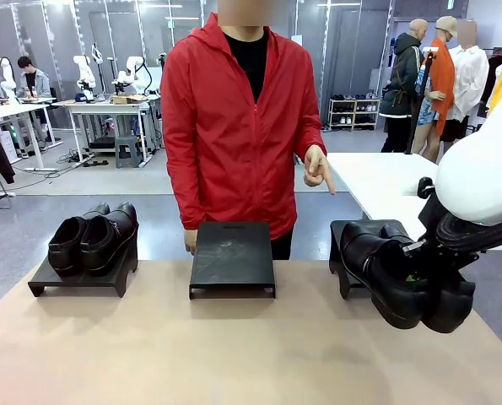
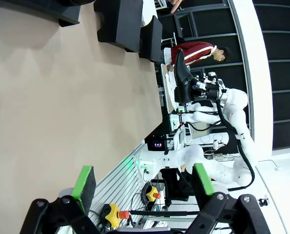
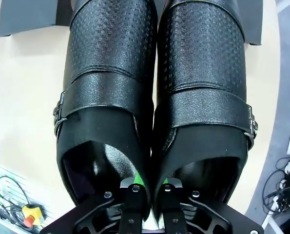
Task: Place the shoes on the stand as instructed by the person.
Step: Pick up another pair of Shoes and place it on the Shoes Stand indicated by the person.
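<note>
Right hand (image 3: pixel 148 192) pinches the shoe pair (image 1: pixel 398 283) by its inner walls; left hand (image 2: pixel 142 181) gapes empty. Lower level onto the pointed-at right stand (image 1: pixel 345 253) (heels squarely seated).

no readable text, labels, brands or numbers anywhere except the digits on a small display beyond the table

Held shoes (image 3: pixel 152 97) toes cut off; right stand (image 1: pixel 345 253) mostly hidden.

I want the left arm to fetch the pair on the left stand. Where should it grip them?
Pinch the two touching inner collar walls of the pair on the left stand from above: the openings face up, side by side. The right gripper holds its pair that way.
</note>
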Controlling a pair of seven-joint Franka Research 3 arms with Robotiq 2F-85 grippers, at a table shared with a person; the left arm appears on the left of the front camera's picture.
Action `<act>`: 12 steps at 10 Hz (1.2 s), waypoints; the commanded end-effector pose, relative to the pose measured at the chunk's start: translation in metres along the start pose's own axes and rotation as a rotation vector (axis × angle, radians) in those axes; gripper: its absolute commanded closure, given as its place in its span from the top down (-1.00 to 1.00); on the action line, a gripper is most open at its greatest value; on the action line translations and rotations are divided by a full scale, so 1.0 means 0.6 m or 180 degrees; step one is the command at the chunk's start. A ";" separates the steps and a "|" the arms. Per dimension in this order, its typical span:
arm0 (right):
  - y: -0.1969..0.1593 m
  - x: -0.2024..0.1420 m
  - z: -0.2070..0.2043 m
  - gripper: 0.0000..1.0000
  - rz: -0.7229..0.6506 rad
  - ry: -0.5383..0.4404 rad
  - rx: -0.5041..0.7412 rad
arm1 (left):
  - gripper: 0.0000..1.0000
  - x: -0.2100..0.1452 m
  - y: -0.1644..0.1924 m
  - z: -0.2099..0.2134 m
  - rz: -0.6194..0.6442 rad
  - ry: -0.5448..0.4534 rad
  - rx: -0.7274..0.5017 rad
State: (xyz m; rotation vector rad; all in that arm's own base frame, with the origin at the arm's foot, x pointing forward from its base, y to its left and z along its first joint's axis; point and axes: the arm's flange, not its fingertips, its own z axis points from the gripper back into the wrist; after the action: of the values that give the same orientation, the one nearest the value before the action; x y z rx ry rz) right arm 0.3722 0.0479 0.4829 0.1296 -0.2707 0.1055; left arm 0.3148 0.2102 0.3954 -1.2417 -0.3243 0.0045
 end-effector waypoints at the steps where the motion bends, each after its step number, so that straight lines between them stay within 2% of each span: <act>1: 0.001 0.008 0.013 -1.00 0.0011 -0.0067 -0.0011 | 1.00 -0.004 -0.002 0.001 -0.0033 0.0028 -0.0025; 2: 0.000 0.000 0.000 -0.84 0.0000 0.0000 0.0000 | 1.00 -0.004 -0.002 0.001 -0.0033 0.0028 -0.0025; 3: 0.003 0.027 0.012 -0.84 -0.0003 -0.0192 -0.0126 | 1.00 -0.004 -0.002 0.001 -0.0033 0.0028 -0.0025; 5: -0.001 0.124 0.030 -0.84 -0.0076 -0.0301 -0.0272 | 1.00 -0.004 -0.002 0.001 -0.0033 0.0028 -0.0025; 7: -0.013 0.207 0.028 -0.84 -0.0058 -0.0347 -0.0157 | 1.00 -0.004 -0.002 0.001 -0.0033 0.0028 -0.0025; 10: -0.043 0.318 -0.025 -0.84 -0.0130 -0.0474 -0.0200 | 1.00 -0.004 -0.002 0.001 -0.0033 0.0028 -0.0025; 12: -0.068 0.348 -0.060 -0.84 -0.0213 -0.0470 -0.0187 | 1.00 -0.004 -0.002 0.001 -0.0033 0.0028 -0.0025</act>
State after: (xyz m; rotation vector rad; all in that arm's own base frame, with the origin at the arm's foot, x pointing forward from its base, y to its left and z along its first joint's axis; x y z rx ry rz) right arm 0.5757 0.0340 0.4923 0.0948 -0.3778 0.0491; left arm 0.3147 0.2102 0.3954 -1.2415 -0.3245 0.0048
